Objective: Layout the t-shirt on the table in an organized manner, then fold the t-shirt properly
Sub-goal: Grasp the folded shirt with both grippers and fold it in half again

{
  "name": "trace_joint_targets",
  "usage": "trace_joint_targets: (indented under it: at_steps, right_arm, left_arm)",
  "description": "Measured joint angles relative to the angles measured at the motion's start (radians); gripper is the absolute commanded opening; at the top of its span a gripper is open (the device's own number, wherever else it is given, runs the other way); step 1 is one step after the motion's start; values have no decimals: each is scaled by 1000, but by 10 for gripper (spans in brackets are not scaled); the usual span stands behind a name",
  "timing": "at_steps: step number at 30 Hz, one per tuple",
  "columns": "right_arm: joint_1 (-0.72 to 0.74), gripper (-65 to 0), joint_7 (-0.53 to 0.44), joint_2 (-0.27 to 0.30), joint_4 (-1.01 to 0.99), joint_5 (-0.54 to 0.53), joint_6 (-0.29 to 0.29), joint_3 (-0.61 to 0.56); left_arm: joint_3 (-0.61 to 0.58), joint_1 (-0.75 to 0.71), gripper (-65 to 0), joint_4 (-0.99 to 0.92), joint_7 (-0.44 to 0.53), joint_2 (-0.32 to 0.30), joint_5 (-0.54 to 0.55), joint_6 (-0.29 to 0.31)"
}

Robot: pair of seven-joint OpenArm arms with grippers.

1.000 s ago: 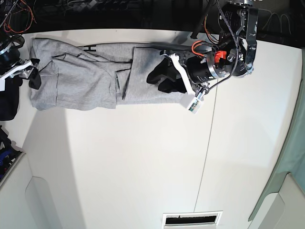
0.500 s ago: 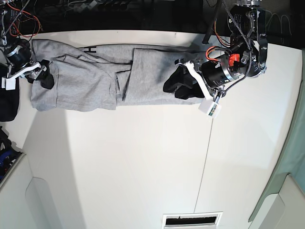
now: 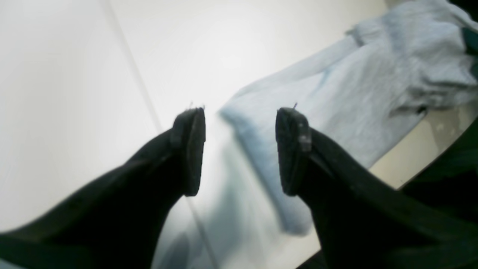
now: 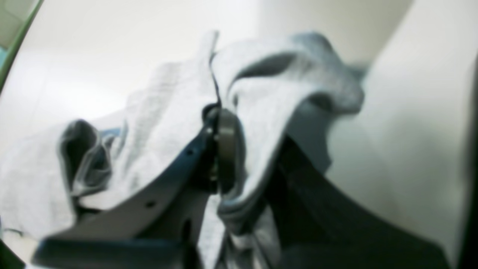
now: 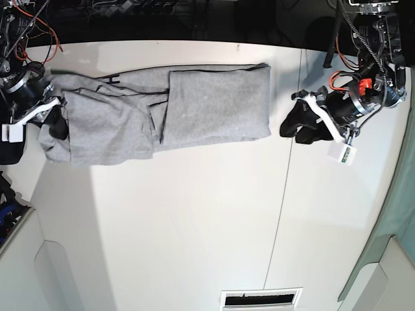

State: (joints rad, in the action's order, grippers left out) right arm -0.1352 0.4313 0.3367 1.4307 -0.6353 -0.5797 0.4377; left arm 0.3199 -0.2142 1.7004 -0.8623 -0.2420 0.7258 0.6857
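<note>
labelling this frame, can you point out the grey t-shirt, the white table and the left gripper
light heather-grey jersey t-shirt (image 5: 214, 103): base view, flat folded panel near its right end.
large flat white table (image 5: 181, 220): base view, bare top below the shirt.
left gripper (image 3: 241, 149): left wrist view, open gap between its two black fingers.

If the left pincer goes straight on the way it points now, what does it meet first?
Most likely the near edge of the t-shirt. The left pincer is open above the bare table, aimed at that hem. Depth is unclear, so it might touch the table just before the cloth.
</note>
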Motion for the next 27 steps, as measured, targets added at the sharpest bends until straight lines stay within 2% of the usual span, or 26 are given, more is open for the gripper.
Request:
trace_joint_targets:
  at_steps: [4, 7, 10, 12, 15, 16, 18, 19, 20, 21, 24, 27]
  right_arm:
    - [11, -650, 57, 45, 123, -45, 3, 5]
    - [39, -650, 112, 45, 227, -113, 3, 0]
    - [55, -650, 111, 16, 319, -129, 2, -58]
    - [55, -650, 115, -17, 356, -119, 3, -143]
    - [50, -650, 146, -85, 360, -30, 3, -308]
    - [46, -633, 171, -106, 358, 1, 3, -360]
    - [44, -422, 199, -141, 341, 84, 2, -459]
    - [44, -333, 198, -154, 331, 107, 3, -500]
    - [44, -273, 198, -161, 323, 134, 3, -538]
    - [44, -249, 188, -163, 319, 159, 3, -573]
    - [46, -249, 138, -159, 317, 216, 3, -636]
    - [52, -249, 126, -159, 317, 219, 3, -662]
  left_arm:
    - [12, -51, -323, 0, -1, -7, 17, 0]
    - [7, -89, -323, 0, 1, -2, 19, 0]
    - [9, -116, -323, 0, 0, -3, 18, 0]
    - [9, -124, -323, 0, 0, -5, 15, 0]
    - [8, -127, -323, -1, -1, -3, 8, 0]
    - [8, -126, -323, -1, 0, -2, 8, 0]
    - [9, -124, -323, -1, 3, -5, 8, 0]
    - [9, -124, -323, -1, 3, -5, 8, 0]
    - [9, -125, -323, -2, 3, -5, 6, 0]
    - [9, -125, -324, -2, 3, -4, 5, 0]
    - [9, -126, -323, -2, 7, -5, 6, 0]
    - [8, -126, -323, -2, 7, -5, 5, 0]
